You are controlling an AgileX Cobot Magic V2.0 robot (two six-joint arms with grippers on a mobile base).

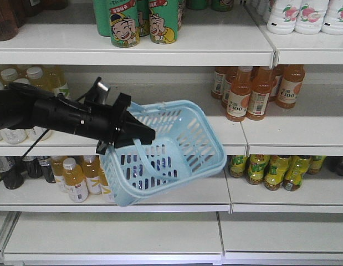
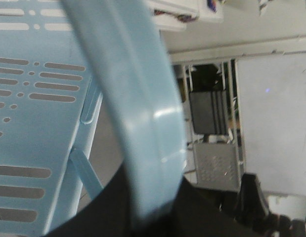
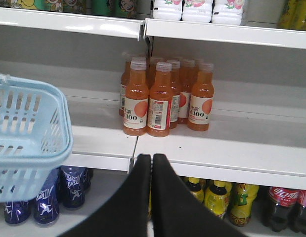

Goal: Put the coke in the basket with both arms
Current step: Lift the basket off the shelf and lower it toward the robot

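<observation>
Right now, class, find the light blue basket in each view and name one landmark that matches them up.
Exterior front: the basket hangs tilted at centre, gripped by the left hand.
Left wrist: the basket fills the left and middle, very close.
Right wrist: the basket sits at the left edge.
Shared landmark: the orange juice bottles, right of the basket in the front and right wrist views.
</observation>
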